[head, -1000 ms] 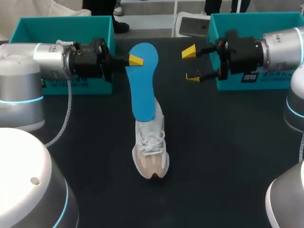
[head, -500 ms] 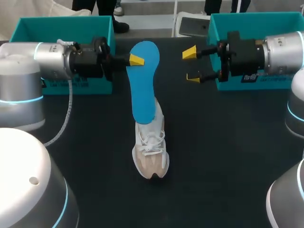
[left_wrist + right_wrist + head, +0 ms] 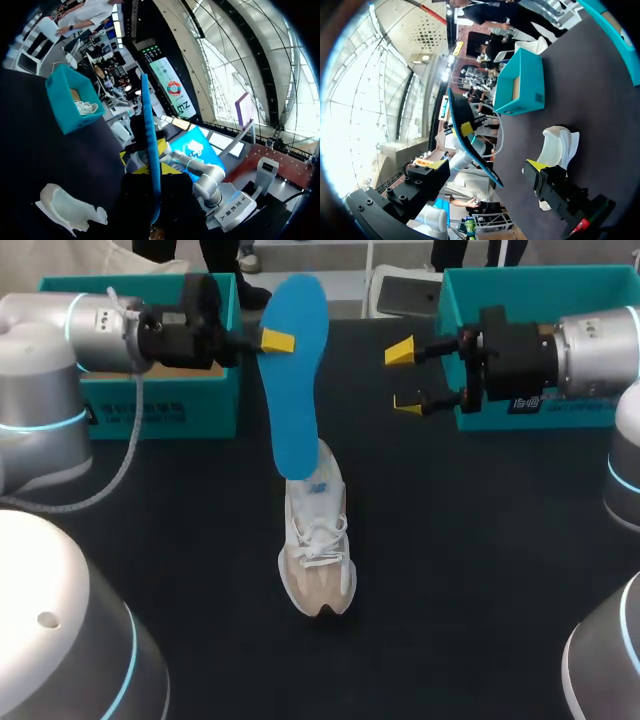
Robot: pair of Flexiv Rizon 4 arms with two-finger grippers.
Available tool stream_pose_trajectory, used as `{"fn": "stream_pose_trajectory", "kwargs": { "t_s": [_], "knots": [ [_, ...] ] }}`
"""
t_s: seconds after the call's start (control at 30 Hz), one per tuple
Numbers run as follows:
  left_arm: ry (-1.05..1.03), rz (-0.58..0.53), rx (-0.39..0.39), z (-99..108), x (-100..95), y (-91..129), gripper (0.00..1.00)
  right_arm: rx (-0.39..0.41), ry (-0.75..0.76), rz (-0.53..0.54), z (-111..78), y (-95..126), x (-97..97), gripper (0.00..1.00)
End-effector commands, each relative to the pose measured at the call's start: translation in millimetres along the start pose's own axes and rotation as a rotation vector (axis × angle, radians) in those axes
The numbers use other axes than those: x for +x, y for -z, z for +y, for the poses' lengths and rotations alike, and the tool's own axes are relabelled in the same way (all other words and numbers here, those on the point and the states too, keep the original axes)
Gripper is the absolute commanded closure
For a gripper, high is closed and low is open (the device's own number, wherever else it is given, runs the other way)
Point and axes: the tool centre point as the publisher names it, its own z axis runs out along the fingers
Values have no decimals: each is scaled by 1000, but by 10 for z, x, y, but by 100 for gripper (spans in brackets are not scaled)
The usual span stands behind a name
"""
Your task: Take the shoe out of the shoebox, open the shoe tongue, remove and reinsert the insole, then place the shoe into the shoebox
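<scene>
A white sneaker [image 3: 318,550] lies on the dark table, toe toward me. The blue insole [image 3: 297,380] hangs nearly upright above its heel, and I cannot tell whether the lower end still touches the shoe's opening. My left gripper [image 3: 275,340] is shut on the insole's upper edge. The left wrist view shows the insole [image 3: 150,150] edge-on between the fingers, with the sneaker [image 3: 70,212] below. My right gripper [image 3: 402,377] stands open and empty to the right of the insole. In its wrist view the insole [image 3: 470,145] and sneaker [image 3: 559,142] lie ahead.
A teal shoebox [image 3: 150,400] stands at the back left under my left arm. A second teal box [image 3: 470,300] stands at the back right behind my right arm. The table [image 3: 460,570] is dark around the sneaker.
My left arm has risen and drawn back, lifting the insole higher until its lower end is at the shoe's heel opening. The right gripper has stayed in place, open.
</scene>
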Motion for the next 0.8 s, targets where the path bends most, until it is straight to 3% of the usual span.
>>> {"fn": "stream_pose_trajectory", "kwargs": {
  "t_s": [0.03,0.13,0.2,0.23,0.7,0.8],
  "knots": [
    [-655,-9,-38,-89,21,49,100,-1,-1,-2,8,-25,4,0],
    [-818,-46,-64,-66,17,67,100,-1,-1,-2,8,-25,4,0],
    [-808,-57,-42,-51,25,58,100,-1,-1,-2,8,-25,4,0],
    [-672,-52,-32,-46,40,35,100,-1,-1,-2,8,-25,4,0],
    [-672,-52,-32,-46,40,35,100,-1,-1,-2,8,-25,4,0],
    [-944,-62,-44,-5,-13,20,100,-1,-1,-2,8,-25,4,0]
  ]
}}
